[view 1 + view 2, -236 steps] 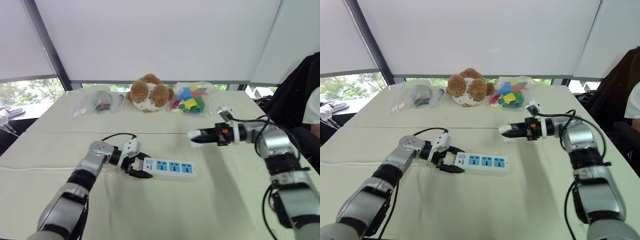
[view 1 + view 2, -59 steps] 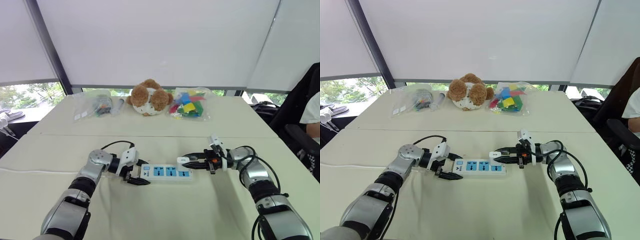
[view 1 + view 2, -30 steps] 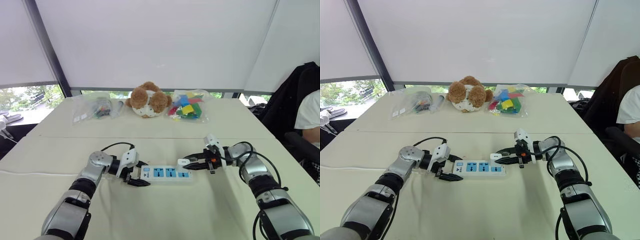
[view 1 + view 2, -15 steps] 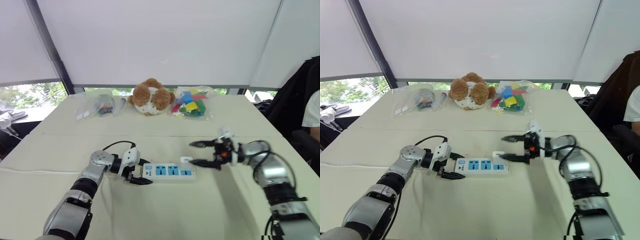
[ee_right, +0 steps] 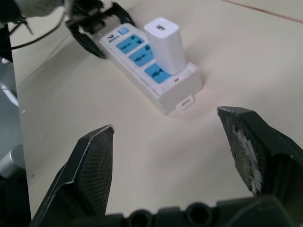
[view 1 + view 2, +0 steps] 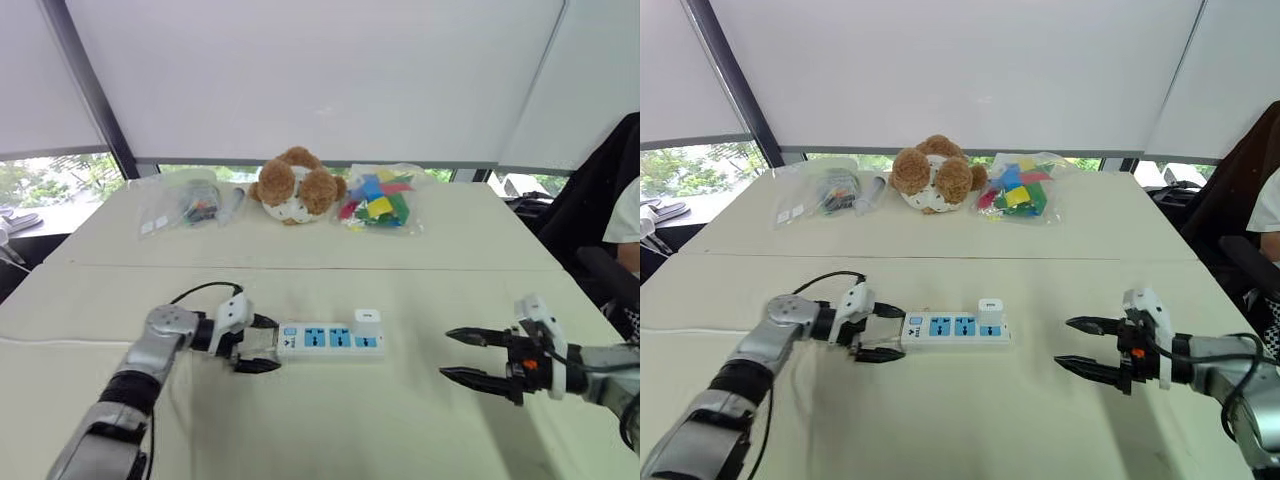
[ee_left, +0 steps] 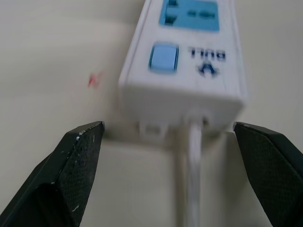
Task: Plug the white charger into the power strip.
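The white charger (image 6: 367, 318) stands upright in the rightmost socket of the power strip (image 6: 320, 341), which lies left-to-right on the worktop (image 6: 330, 430). The left hand (image 6: 265, 344), open, straddles the strip's cord end. The right hand (image 6: 445, 355) gapes wide, empty, well apart rightward.

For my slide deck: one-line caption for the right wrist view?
White charger stands plugged into the power strip, framed by the open right gripper.

Head stereo pair high, looking forward and down over worktop (image 6: 330, 430), left wrist camera tight on 9 o'clock end of power strip (image 6: 330, 340), right wrist camera farther off at 4 o'clock, facing back, strip shared by all.
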### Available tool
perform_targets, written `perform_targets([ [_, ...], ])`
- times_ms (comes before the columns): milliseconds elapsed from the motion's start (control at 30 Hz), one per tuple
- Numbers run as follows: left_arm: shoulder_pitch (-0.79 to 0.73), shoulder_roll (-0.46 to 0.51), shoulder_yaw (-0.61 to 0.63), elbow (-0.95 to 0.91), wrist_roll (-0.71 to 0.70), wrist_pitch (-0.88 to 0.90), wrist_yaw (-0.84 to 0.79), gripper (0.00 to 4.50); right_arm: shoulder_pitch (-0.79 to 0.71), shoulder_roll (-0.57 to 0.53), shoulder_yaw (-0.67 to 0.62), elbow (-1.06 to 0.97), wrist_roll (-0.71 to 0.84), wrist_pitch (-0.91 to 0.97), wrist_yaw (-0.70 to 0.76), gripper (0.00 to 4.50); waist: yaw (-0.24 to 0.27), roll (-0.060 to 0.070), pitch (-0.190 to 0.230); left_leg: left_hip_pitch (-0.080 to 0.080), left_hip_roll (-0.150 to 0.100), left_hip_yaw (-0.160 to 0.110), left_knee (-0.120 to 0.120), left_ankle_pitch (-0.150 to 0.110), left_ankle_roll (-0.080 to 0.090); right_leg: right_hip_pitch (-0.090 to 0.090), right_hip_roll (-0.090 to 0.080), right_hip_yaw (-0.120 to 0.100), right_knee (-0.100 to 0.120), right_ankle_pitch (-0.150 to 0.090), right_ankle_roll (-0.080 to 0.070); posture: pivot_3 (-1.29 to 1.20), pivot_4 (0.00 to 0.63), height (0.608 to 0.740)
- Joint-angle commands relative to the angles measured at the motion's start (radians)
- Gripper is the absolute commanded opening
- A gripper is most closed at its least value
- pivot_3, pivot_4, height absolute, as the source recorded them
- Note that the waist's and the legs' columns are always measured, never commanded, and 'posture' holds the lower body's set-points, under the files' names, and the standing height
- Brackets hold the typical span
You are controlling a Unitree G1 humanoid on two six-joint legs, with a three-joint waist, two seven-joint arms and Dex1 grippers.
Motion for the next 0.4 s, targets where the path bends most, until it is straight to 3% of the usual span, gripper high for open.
perform_targets([
  [33, 0.076, 0.109, 0.104, -0.202, -0.084, 0.156, 0.023, 4.47, 0.054, 0.022, -0.051, -0.058, 0.041, 0.028, -0.059, 3.81, -0.002, -0.001, 0.003, 0.000, 0.000, 0.000, 0.000, 0.000, 0.000, 0.000, 0.000, 0.000, 0.000, 0.000, 0.000, 0.00, 0.150, 0.739],
  [200, 0.228, 0.171, 0.261, -0.401, -0.185, 0.381, 0.179, 4.47, 0.064, -0.002, -0.096, -0.037, 0.075, 0.120, -0.121, 3.81, 0.000, 0.001, 0.006, 0.000, 0.000, 0.002, 0.001, 0.000, 0.000, 0.001, -0.002, 0.001, -0.002, 0.000, 0.000, 0.00, 0.150, 0.739],
  [300, 0.301, 0.142, 0.313, -0.481, -0.223, 0.446, 0.271, 4.47, 0.066, 0.000, -0.101, -0.031, 0.089, 0.172, -0.156, 3.81, 0.006, 0.000, 0.007, 0.000, 0.000, 0.002, 0.002, 0.000, 0.000, 0.002, -0.002, 0.000, -0.002, 0.000, 0.000, 0.00, 0.150, 0.739],
  [400, 0.333, 0.097, 0.305, -0.483, -0.200, 0.402, 0.338, 4.47, 0.030, 0.010, -0.067, 0.020, 0.063, 0.170, -0.179, 3.81, 0.006, 0.000, 0.007, 0.000, 0.000, 0.001, 0.002, 0.000, 0.000, 0.002, -0.002, 0.000, -0.002, -0.001, -0.001, 0.00, 0.150, 0.739],
])
